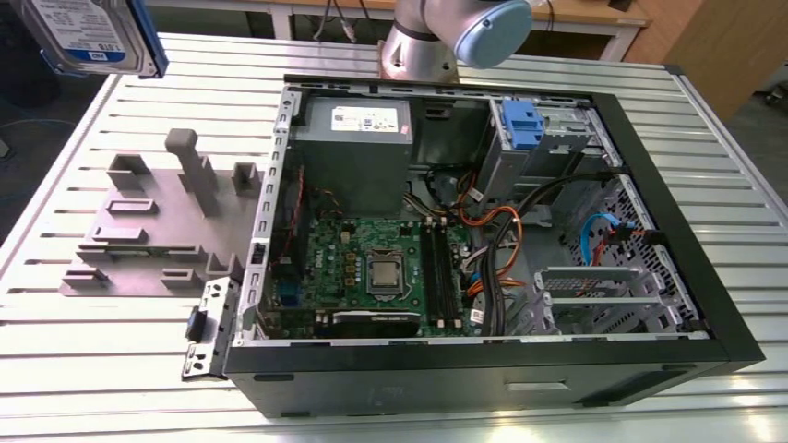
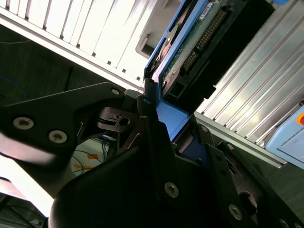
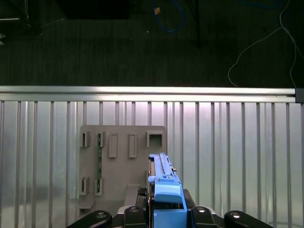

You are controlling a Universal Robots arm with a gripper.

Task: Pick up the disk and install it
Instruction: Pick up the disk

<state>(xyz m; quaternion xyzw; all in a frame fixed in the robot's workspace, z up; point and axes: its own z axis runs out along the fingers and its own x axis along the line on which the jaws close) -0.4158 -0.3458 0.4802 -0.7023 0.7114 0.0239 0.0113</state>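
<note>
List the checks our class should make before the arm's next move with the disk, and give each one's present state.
1. The claw is shut on the disk, gripping its blue frame: ok.
2. The disk is held high, apart from the grey holder: ok.
3. The computer case lies open, its inside showing: ok.
4. The drive bay is free to take the disk: cannot tell.
5. The cables beside the bay are out of the way: cannot tell.
</note>
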